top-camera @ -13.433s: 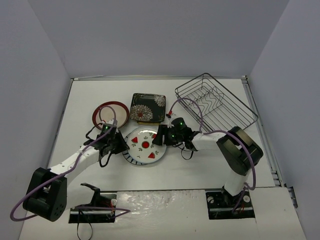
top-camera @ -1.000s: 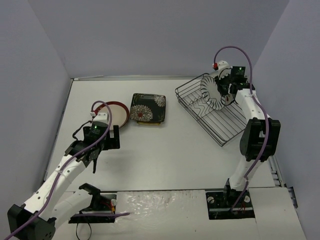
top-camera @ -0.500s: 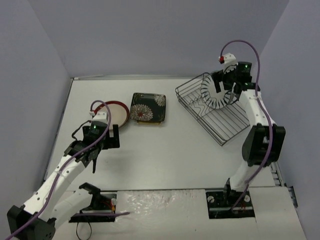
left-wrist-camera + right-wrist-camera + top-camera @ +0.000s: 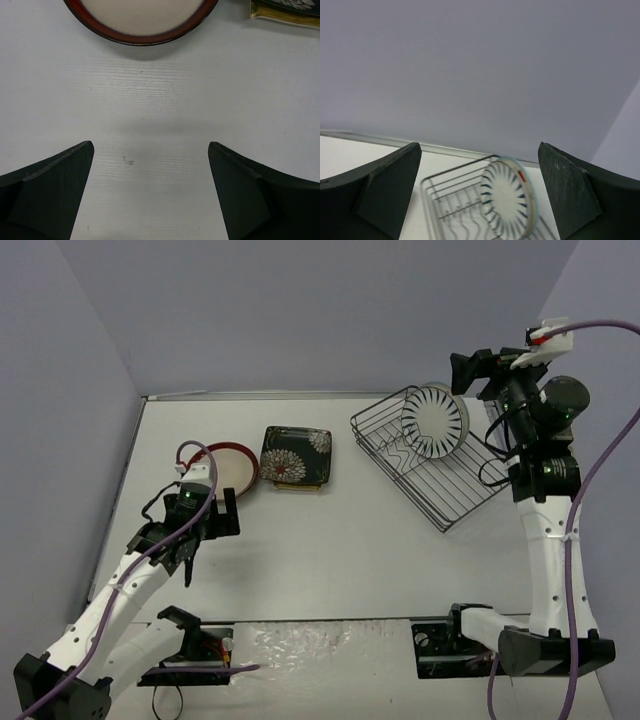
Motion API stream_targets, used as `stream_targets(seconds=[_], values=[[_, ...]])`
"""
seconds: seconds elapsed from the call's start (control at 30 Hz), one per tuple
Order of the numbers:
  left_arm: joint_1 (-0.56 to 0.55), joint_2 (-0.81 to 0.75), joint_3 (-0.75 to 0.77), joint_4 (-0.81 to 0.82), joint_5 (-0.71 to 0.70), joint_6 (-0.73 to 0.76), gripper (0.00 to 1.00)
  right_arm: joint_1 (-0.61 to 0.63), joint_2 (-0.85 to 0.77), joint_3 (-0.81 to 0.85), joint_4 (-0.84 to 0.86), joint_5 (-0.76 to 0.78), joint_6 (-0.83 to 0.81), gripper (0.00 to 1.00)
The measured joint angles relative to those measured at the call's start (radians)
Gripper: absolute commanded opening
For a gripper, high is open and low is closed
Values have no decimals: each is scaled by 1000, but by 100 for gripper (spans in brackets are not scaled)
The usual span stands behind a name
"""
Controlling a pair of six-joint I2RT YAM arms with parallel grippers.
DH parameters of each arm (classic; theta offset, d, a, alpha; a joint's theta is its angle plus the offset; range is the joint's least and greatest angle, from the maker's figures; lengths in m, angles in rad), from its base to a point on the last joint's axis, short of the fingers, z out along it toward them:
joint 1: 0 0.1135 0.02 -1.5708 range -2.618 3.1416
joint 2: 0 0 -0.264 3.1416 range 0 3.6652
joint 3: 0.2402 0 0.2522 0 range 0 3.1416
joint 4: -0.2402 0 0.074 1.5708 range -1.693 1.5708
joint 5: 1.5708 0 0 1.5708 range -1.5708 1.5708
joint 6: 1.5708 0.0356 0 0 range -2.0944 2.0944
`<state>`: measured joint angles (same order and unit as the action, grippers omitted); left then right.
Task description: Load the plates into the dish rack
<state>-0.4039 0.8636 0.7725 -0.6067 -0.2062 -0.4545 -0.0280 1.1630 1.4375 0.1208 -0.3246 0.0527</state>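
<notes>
Now the striped plate (image 4: 434, 420) stands on edge in the rack (image 4: 398, 476), far right. The right claw (image 4: 468, 375) hangs open above it. The left claw (image 4: 150, 190), open too, hovers near the red-rimmed plate (image 4: 142, 15), probably stiff, slick and breakable; pinch its rim.

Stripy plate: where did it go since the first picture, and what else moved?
The stripy plate left the middle of the table and now stands in the dish rack. The right hand let go, opened and lifted away. The red-rimmed plate and floral plate stayed put.
</notes>
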Motion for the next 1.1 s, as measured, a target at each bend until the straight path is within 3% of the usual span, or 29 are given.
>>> stream_targets(seconds=[0.2,0.43,0.67,1.1], values=[[1,33,-19,60,32,-139,97,145,-109,-348,150,-49,243,100],[14,140,-22,124,2,-359,97,231,-132,-649,151,-97,396,100],[101,267,-37,242,-6,-539,97,233,-193,-667,143,-140,403,100],[174,477,-23,399,-8,-705,93,267,-215,-666,129,-191,363,100]])
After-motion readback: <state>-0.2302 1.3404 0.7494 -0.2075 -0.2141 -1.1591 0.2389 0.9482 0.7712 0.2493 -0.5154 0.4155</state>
